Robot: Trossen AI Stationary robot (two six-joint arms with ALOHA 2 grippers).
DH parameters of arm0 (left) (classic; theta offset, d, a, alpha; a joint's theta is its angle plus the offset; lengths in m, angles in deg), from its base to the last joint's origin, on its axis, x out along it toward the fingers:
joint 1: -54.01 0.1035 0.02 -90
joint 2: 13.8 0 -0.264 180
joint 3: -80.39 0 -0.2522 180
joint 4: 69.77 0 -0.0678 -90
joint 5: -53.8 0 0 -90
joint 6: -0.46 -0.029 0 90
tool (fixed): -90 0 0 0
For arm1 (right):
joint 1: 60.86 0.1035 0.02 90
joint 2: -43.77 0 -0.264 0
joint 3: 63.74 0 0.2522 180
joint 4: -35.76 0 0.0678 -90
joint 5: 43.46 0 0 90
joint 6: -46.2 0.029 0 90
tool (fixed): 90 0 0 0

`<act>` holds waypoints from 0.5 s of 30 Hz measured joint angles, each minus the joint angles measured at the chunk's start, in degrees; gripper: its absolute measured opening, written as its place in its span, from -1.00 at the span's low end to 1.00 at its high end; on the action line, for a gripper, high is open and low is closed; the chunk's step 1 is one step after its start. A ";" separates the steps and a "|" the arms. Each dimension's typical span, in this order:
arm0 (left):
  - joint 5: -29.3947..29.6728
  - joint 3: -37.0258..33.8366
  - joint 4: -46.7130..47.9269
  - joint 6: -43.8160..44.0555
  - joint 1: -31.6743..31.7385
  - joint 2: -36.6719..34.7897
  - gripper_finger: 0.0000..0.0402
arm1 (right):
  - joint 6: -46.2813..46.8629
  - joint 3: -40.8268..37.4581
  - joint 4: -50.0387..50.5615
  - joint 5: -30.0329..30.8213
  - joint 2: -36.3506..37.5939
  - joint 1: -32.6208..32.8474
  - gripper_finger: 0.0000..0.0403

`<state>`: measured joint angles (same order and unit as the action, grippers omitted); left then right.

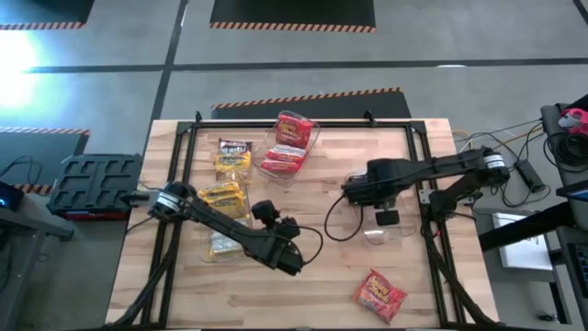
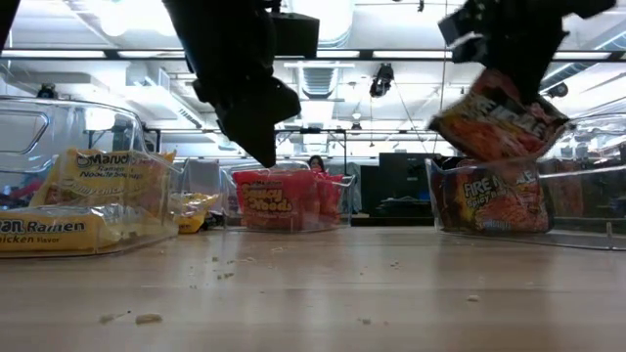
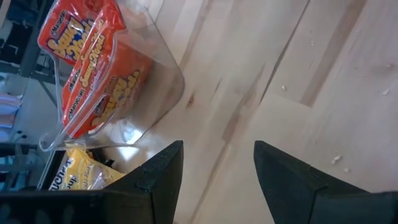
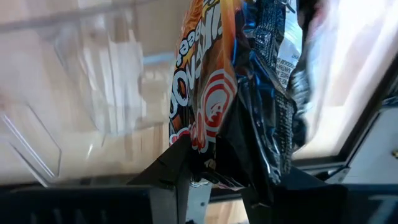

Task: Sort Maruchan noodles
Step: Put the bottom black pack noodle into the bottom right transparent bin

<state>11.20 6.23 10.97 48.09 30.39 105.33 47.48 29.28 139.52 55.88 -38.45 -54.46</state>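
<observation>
Right gripper (image 4: 214, 165) clutching dark packet (image 4: 249, 81), clear bin (image 2: 528, 200) seemingly beneath

open bare wood mid-table (image 1: 322, 198) between the yellow-packet bin (image 1: 223, 198), red-packet bin (image 1: 292, 147) and right-hand bin (image 1: 386, 230)

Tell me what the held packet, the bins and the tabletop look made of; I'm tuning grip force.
Held packet in the right gripper: thin glossy plastic film, judging by its creases and sheen. Bin: clear hard plastic, see-through with bright glints. Table: pale wood planks with visible grain, matte.
</observation>
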 joint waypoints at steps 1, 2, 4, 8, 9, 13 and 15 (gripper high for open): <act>0.05 0.01 -0.10 -0.41 0.00 0.00 -0.10 | 0.01 -1.08 0.04 -0.29 0.00 0.18 -0.53; 0.06 -0.01 -0.12 -0.83 0.00 0.00 -0.10 | 0.02 -2.04 0.04 -0.38 0.00 0.37 -0.53; 0.07 -0.01 -0.20 -1.23 0.04 0.00 -0.10 | 0.02 -3.68 0.02 -0.39 0.00 0.64 -0.53; 0.15 -0.01 -0.59 -1.98 0.14 0.00 -0.10 | 0.00 -4.69 -0.02 -0.39 0.00 0.85 -0.53; 0.23 -0.01 -0.65 -1.96 0.17 0.00 -0.10 | 0.00 -4.69 -0.03 -0.39 0.00 0.85 -0.53; 0.26 -0.05 -1.34 -1.96 0.25 0.00 -0.10 | -1.04 -4.91 -0.04 -0.37 0.01 0.85 -0.53; 0.29 -0.40 -2.43 -1.98 0.26 0.00 -0.10 | -1.16 -5.59 -0.01 -0.37 0.00 0.85 -0.53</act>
<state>11.50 5.84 8.53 46.11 30.65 105.33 46.32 23.69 139.52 55.51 -38.45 -53.61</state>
